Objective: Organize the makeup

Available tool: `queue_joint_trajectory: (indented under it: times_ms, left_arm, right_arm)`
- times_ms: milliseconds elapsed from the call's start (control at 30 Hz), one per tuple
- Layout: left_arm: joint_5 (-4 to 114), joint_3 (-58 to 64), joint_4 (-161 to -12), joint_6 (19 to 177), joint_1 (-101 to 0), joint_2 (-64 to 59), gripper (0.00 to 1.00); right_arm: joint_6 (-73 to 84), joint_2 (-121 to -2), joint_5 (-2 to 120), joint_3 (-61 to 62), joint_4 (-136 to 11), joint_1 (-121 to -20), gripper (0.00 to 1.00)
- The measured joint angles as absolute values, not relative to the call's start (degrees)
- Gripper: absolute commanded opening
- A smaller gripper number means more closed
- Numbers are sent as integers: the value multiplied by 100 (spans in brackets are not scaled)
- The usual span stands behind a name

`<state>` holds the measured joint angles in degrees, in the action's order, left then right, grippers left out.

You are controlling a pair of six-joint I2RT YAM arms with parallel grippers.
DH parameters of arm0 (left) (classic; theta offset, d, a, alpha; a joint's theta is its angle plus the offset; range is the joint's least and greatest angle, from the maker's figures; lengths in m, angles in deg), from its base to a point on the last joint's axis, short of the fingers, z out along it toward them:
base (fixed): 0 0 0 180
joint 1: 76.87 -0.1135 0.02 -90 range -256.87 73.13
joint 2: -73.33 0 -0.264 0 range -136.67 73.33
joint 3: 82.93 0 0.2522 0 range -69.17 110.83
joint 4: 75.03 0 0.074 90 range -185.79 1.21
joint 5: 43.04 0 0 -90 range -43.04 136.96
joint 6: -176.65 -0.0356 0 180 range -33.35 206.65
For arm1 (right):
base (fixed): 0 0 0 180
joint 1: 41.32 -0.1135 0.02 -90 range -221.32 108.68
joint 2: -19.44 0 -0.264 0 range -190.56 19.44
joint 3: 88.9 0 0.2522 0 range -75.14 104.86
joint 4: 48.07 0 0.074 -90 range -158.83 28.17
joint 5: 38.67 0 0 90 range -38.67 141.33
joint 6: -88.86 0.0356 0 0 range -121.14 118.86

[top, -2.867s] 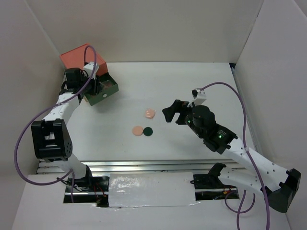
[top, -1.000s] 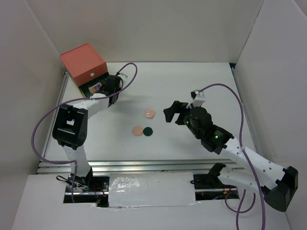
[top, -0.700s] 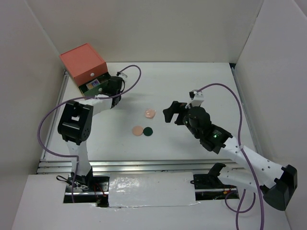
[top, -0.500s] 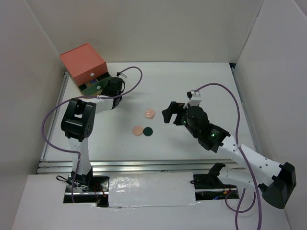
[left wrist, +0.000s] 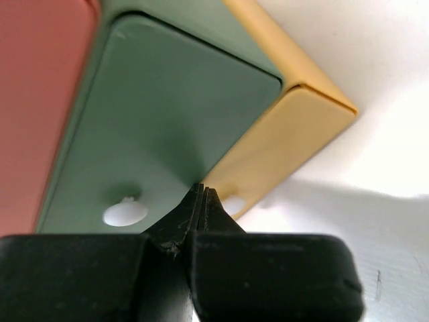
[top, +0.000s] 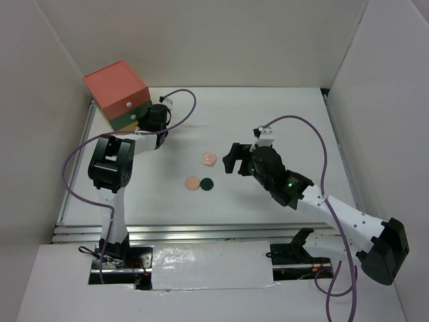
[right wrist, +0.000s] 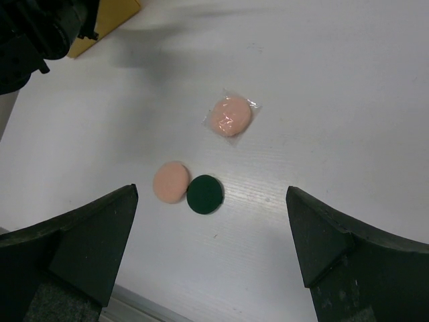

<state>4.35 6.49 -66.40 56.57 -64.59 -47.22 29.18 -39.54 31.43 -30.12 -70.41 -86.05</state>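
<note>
Three round discs lie mid-table: a pink wrapped one (top: 210, 158) (right wrist: 231, 115), a peach one (top: 193, 182) (right wrist: 171, 182) and a dark-green one (top: 208, 182) (right wrist: 204, 194) touching the peach one. My right gripper (top: 232, 159) (right wrist: 211, 194) is open and empty, hovering above the discs, just right of them in the top view. My left gripper (top: 144, 119) (left wrist: 201, 191) is shut and empty, its tips against the green drawer front (left wrist: 154, 114) of the drawer chest (top: 115, 84). The palettes and tubes are out of view.
The chest stands at the back left corner, with a red top, a closed green drawer and a yellow drawer (left wrist: 281, 141) below it. White walls enclose the table on the left, back and right. A metal rail (top: 201, 231) runs along the near edge.
The green drawer, open with items inside before, is now pushed shut by my left gripper. My right gripper has moved slightly left toward the discs.
</note>
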Motion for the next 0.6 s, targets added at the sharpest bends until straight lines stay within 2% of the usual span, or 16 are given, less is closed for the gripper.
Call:
queue_joint_trajectory:
  times_ms: [400, 500, 533, 600]
  left_arm:
    - [555, 754, -6624, 5698, -6573, -4713, 0]
    - [710, 468, -6585, 5720, -6540, -4563, 17]
    - [730, 339, -6546, 5724, -6525, -4501, 28]
    - [741, 98, -6447, 5724, -6473, -4418, 40]
  right_arm:
    - [2918, -3995, 3208, -3010, -7041, -8605, 100]
    - [2918, -4002, 3237, -3010, -7039, -8605, 100]
    - [2918, -4006, 3247, -3008, -7041, -8605, 100]
    - [2918, -4009, 3263, -3008, -7041, -8605, 100]
